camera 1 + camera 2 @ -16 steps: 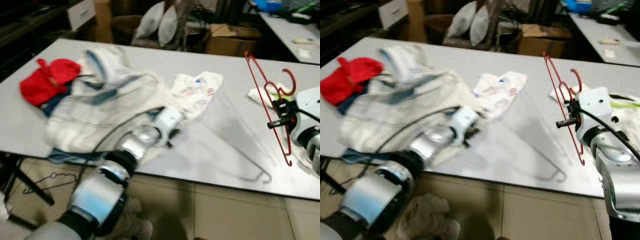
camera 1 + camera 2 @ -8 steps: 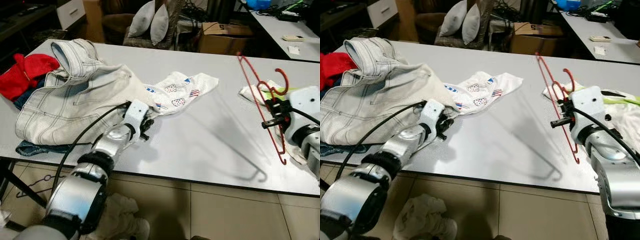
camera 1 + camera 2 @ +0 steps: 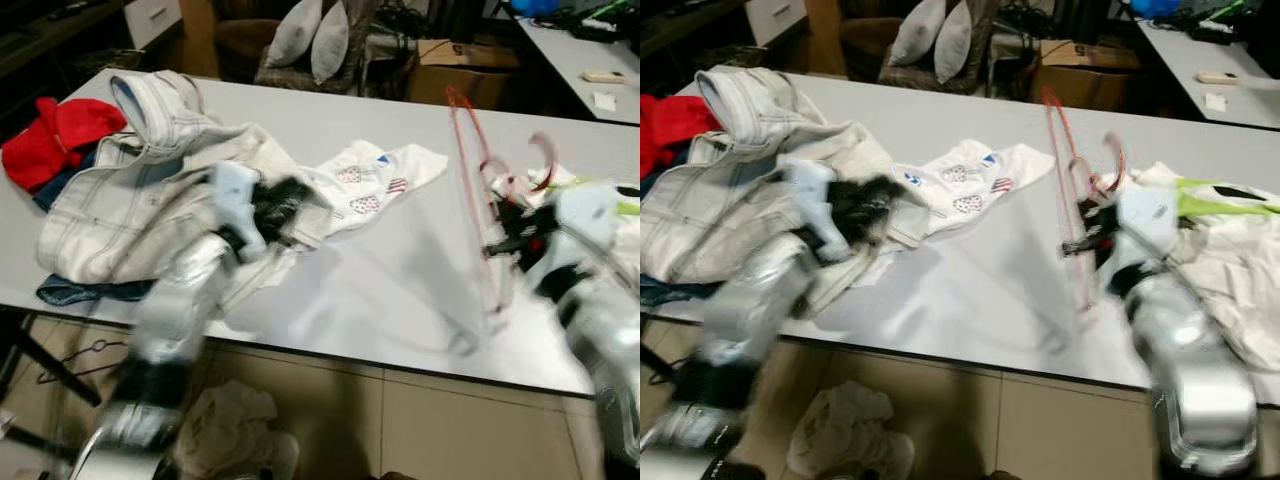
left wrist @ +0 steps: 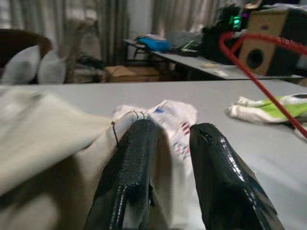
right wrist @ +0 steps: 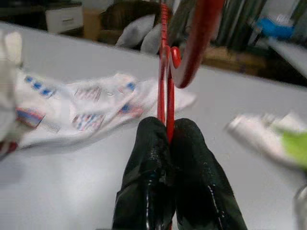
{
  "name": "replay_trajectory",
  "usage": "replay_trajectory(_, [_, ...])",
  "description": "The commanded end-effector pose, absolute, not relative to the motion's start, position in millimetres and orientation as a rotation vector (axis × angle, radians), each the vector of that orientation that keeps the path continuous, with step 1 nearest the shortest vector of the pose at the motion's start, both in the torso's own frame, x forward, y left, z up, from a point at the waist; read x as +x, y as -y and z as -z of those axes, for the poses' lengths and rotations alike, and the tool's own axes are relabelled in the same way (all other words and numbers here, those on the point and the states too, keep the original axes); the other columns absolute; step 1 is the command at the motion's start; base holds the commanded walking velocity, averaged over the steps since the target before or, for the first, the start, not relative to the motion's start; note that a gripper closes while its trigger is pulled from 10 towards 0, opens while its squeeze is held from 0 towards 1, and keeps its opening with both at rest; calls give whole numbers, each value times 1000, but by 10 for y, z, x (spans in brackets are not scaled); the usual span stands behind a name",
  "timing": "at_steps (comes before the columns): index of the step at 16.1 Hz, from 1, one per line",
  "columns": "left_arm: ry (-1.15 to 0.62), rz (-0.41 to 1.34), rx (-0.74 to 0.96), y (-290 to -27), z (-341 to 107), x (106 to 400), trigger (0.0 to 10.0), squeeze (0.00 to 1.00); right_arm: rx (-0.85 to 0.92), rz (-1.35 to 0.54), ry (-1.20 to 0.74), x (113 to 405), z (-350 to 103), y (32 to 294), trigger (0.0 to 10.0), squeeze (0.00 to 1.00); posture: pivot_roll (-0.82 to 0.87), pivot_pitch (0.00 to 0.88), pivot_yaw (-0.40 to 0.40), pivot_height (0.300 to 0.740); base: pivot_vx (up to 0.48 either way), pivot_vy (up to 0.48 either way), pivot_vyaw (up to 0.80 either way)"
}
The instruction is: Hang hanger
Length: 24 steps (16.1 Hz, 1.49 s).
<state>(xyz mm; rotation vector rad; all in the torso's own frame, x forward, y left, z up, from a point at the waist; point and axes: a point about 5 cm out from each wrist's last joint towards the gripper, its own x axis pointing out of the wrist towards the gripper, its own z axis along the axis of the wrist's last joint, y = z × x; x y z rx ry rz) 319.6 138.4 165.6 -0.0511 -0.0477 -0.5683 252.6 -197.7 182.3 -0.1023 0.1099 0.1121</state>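
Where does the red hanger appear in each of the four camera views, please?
Left eye view: red hanger upright, right of centre, in the right hand.
Right eye view: upright, centre-right.
Left wrist view: a red curve, upper right.
Right wrist view: centre, clamped between the fingers.
Shared landmark: patterned white cloth.

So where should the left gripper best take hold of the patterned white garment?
Probably at the free corner of the patterned white garment, coming from the bare table side: it lies flat and clear there, while its other end tucks under the pale jeans.
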Motion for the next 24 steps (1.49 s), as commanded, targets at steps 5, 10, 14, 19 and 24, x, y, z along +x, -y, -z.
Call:
replay_trajectory(5, [-68,468,-24,-1469,-1476,2757,10000,0,-79,-142,-131,2377,-1767,1742,10000,0,-20,0,-65,740,0,0,0])
replay_trajectory(10, [-63,456,-91,-1426,-1511,2689,10000,1000,-61,-103,-146,2308,-1712,1754,10000,0,-35,0,-44,740,0,0,0])
replay_trajectory(14, [-30,431,-71,-1417,-1519,2682,10000,0,-63,-98,-152,2270,-1687,1747,10000,0,-42,0,-41,740,0,0,0])
replay_trajectory(19, [-37,427,-58,-1382,-1502,2682,10000,0,-44,-91,-133,2267,-1681,1720,10000,0,-39,0,-47,740,0,-365,-320])
replay_trajectory(24, [-43,443,-43,-1341,-1488,2697,10000,0,-49,-87,-126,2269,-1679,1712,10000,0,-41,0,-41,740,0,-450,-800])
